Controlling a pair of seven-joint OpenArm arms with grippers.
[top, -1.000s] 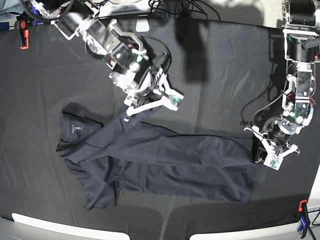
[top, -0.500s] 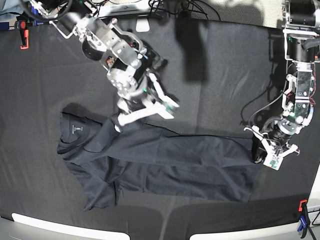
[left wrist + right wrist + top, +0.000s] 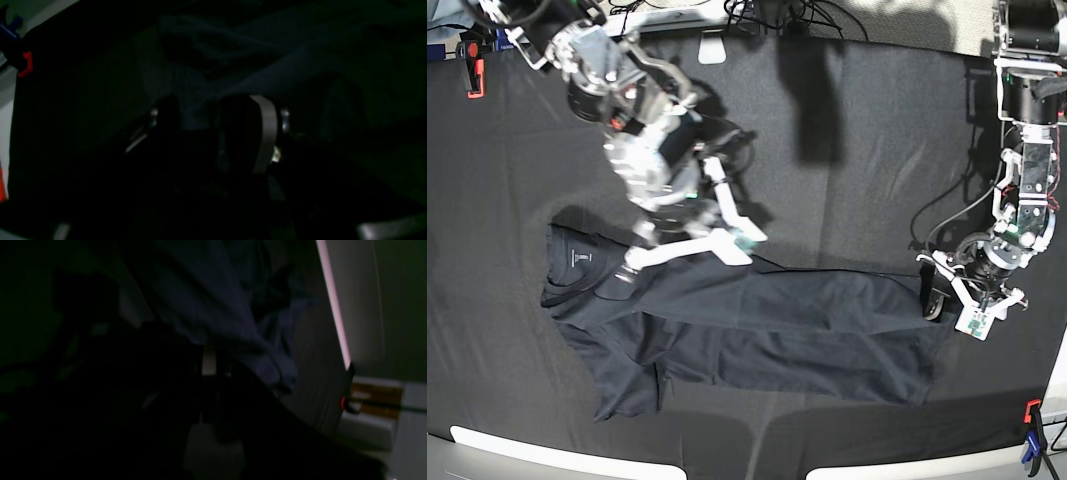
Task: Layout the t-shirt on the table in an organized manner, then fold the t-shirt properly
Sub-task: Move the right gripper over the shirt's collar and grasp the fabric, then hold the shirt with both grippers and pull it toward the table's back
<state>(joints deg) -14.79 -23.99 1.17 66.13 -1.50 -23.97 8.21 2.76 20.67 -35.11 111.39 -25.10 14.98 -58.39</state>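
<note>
Black-clothed table [image 3: 847, 130] | t-shirt [image 3: 767, 330] lies bunched lengthwise mid-table, collar left | right jaws [image 3: 627, 272] pinched shut above the cloth near the collar | left jaws [image 3: 949, 310] wide at the right hem, fabric between them | risk: a one-sided pull drags the shirt, deepening wrinkles; thin cloth may slip.

Right arm extends from the 11 o'clock corner toward centre-left; right gripper [image 3: 632, 268] is raised, jaws closed together (wrist view too dark to confirm contents). Left arm descends the 3 o'clock edge; left gripper [image 3: 949, 305] parted.
</note>
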